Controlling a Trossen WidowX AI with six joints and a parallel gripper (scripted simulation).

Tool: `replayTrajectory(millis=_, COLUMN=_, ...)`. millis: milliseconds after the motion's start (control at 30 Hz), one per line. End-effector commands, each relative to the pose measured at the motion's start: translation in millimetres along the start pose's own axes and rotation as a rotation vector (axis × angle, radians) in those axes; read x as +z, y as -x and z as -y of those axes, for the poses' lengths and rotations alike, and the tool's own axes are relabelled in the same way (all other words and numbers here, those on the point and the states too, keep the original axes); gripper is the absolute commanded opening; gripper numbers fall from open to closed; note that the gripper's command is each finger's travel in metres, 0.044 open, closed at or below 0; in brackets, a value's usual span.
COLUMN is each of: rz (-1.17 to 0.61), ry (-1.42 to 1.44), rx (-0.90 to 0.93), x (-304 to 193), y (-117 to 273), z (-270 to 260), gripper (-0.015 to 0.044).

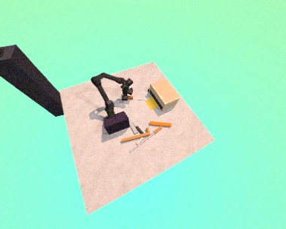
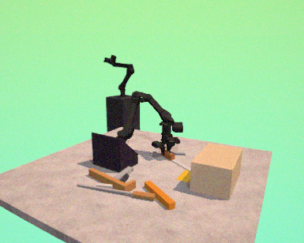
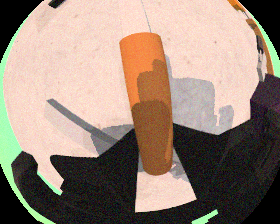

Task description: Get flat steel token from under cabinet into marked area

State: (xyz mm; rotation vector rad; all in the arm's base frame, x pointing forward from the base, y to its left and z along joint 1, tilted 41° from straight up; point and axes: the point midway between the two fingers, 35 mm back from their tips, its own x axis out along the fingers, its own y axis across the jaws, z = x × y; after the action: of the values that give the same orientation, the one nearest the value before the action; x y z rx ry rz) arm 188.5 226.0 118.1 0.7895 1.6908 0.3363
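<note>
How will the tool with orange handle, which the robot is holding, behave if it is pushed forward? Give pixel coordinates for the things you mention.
The tool's orange handle [image 1: 130, 97] [image 2: 170, 155] [image 3: 146, 65] looks thick and rigid, so it should probably not bend. Its shaft [image 1: 140, 100] [image 2: 182, 165] looks very thin and may flex or deflect sideways.

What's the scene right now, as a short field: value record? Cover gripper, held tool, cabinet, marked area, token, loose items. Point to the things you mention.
gripper: shut on tool handle
held tool: orange-handled thin rod [image 1: 130, 97] [image 2: 170, 155] [image 3: 146, 90], rod reaching toward cabinet
cabinet: tan box [image 1: 165, 93] [image 2: 212, 173]
marked area: yellow patch [image 1: 151, 103] [image 2: 183, 176], in front of cabinet
token: cannot be made out
loose items: orange bar [image 1: 160, 124] [image 2: 159, 195], orange-handled rod [image 1: 158, 129] [image 2: 144, 195], others nearby
</note>
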Motion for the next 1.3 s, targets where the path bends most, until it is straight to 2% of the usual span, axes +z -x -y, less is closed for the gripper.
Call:
replayTrajectory(millis=0, rz=0.004, ry=0.041, rx=0.006, x=-0.1, y=1.6, z=-2.0, gripper=0.0000)
replayTrajectory(millis=467, rz=0.004, ry=0.152, rx=0.005, x=-0.1, y=1.6, z=-2.0, gripper=0.0000)
replayTrajectory(millis=1267, rz=0.004, ry=0.138, rx=0.005, x=12.3, y=1.6, z=-1.3, gripper=0.0000)
